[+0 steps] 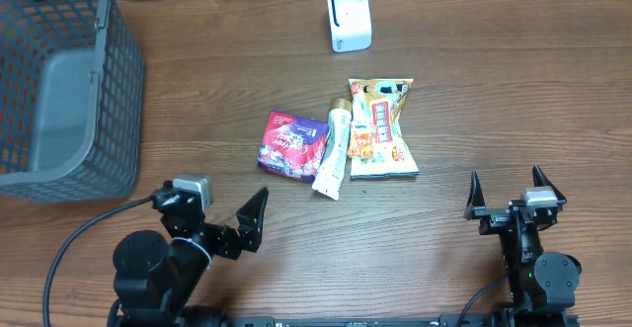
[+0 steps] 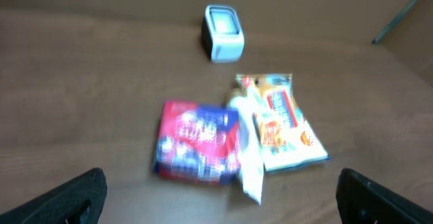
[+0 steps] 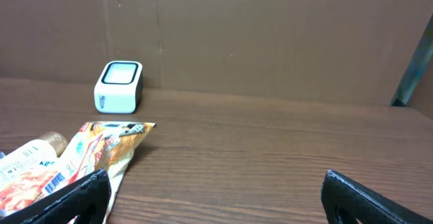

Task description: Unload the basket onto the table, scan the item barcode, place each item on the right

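Note:
Three items lie mid-table: a red-and-purple packet [image 1: 292, 144] [image 2: 196, 143], a white tube [image 1: 333, 154] [image 2: 247, 149] [image 3: 34, 158] and an orange snack packet [image 1: 380, 129] [image 2: 284, 122] [image 3: 101, 149]. I can make out a barcode on one of them. A white scanner [image 1: 349, 18] [image 2: 222, 31] [image 3: 120, 86] stands behind them. My left gripper [image 1: 247, 226] [image 2: 220, 204] is open near the front left, short of the red packet. The right gripper [image 1: 507, 191] [image 3: 216, 200] is open at the front right, with bare table between its fingers.
A grey wire basket [image 1: 59, 80] stands at the back left with a grey liner inside. A brown cardboard wall [image 3: 270, 34] rises behind the table. The wooden tabletop [image 1: 494, 90] stretches to the right of the items.

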Action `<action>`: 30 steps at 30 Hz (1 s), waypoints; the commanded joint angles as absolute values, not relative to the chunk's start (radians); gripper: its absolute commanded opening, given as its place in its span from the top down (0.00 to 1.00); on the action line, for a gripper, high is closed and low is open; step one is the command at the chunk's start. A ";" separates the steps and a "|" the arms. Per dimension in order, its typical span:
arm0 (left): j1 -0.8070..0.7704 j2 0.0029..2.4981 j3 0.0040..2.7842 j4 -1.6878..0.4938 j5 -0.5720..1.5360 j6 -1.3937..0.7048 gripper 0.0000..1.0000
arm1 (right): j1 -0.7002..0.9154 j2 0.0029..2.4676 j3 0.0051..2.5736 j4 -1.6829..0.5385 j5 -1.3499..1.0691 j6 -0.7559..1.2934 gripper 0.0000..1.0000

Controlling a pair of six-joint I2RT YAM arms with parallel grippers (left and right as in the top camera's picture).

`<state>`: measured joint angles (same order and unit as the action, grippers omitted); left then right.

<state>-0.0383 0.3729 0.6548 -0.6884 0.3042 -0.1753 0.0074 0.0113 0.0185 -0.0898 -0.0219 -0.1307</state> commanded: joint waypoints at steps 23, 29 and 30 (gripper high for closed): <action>-0.033 0.366 0.656 -0.632 0.420 -0.510 0.00 | 0.012 0.003 0.008 0.306 -1.035 -0.128 0.00; -0.033 0.366 0.656 -0.628 0.419 -0.510 0.00 | 0.012 0.003 0.009 0.525 -1.051 -0.025 0.00; -0.033 0.366 0.656 -0.628 0.419 -0.510 0.00 | 0.012 0.003 0.010 0.604 -0.998 0.006 0.00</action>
<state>-0.0383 0.3729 0.6506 -0.6323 0.4049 -0.4992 0.0074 0.0109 0.0185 0.5133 -0.9871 -0.0891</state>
